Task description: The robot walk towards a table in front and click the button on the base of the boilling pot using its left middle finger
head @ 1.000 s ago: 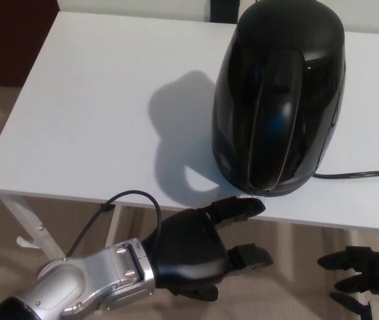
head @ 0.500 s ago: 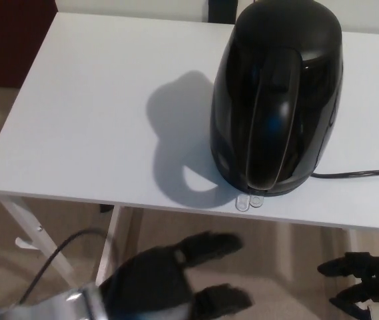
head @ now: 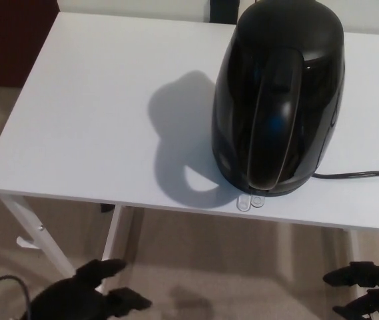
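Kettle [head: 279,100]: black, glossy, upright on white table [head: 96,113], toward the near right part of the tabletop. Handle turned toward the near edge. Power cord [head: 366,172] trailing off to the right of the kettle base.

Button [head: 250,201]: small clear tab pair protruding from the kettle base at its near side, just inside the table's front edge. Likely stiff plastic with short spring travel; light downward fingertip pressure judged sufficient. No grasp required: contact on the tab's upper face only. Kettle shell probably slippery and, if filled, heavy; sideways pushes to be avoided to prevent sliding the base.

Left hand [head: 82,297]: below the table edge, well left of and lower than the kettle, fingers spread apart, holding nothing.

Right hand [head: 369,293]: low at the right, below the kettle's side of the table, fingers apart, empty.

Button not contacted at present.
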